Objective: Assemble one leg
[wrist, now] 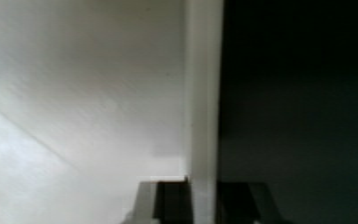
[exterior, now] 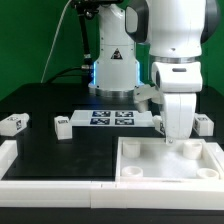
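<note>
Black worktop, green backdrop. Logged gripper (exterior: 180, 146) low inside tabletop (exterior: 150, 183) by worktop's camera-side edge; fingers nearly closed, most likely holding something. Logged loose leg (exterior: 62, 125) toward worktop's edge at the exterior view's left. Advise slow, vertical seating.

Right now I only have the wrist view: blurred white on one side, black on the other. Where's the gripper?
Observer: The gripper is low over the far edge of the square tabletop, toward the exterior view's right.
Operator: Any leg close to it?
Observer: Yes, one leg lies on the black table just behind the tabletop, on the exterior view's right of the gripper.
Operator: Other legs?
Observer: Two more sit on the exterior view's left of the marker board: a near-left leg and a far-left leg, both apart from the tabletop.
</note>
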`<state>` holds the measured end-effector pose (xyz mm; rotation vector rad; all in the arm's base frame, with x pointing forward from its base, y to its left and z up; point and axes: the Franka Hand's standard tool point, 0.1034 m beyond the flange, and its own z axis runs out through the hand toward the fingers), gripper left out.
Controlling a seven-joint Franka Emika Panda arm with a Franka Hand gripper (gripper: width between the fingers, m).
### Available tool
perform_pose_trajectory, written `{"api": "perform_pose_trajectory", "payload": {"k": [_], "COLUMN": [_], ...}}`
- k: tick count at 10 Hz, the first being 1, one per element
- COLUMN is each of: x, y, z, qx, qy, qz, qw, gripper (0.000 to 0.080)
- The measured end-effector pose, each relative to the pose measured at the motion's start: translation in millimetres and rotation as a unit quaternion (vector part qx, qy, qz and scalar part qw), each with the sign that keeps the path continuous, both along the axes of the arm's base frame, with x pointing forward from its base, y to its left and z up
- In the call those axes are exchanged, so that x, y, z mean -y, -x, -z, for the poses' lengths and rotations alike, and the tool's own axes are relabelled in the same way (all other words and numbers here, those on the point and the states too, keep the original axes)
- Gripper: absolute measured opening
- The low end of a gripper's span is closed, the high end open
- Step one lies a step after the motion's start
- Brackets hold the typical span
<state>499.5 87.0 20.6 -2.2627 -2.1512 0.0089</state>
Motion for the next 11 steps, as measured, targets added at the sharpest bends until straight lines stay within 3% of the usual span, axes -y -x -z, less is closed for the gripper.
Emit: {"api": "perform_pose_trajectory", "payload": {"k": [2, 3, 4, 5, 6, 7, 8, 11], "x": [0.7, 0.9, 0.9, 1.0, 1.1, 1.2, 1.2, 2.0], "y": [0.1, 0.1, 0.1, 0.1, 0.2, 0.2, 0.2, 0.1], "z": [0.1, 0.2, 0.3, 0.3, 0.4, 0.4, 0.4, 0.4], "qx": [0.000, 0.000, 0.000, 0.000, 0.000, 0.000, 0.000, 0.000], "qy": [0.000, 0.000, 0.000, 0.000, 0.000, 0.000, 0.000, 0.000], "qz": [0.005, 0.005, 0.006, 0.006, 0.006, 0.006, 0.006, 0.007], "qw": [1.000, 1.000, 1.000, 1.000, 1.000, 1.000, 1.000, 1.000], "gripper": [0.0059, 0.0162, 0.0162, 0.0345, 0.0345, 0.0529, 0.0615, 0.0648]}}
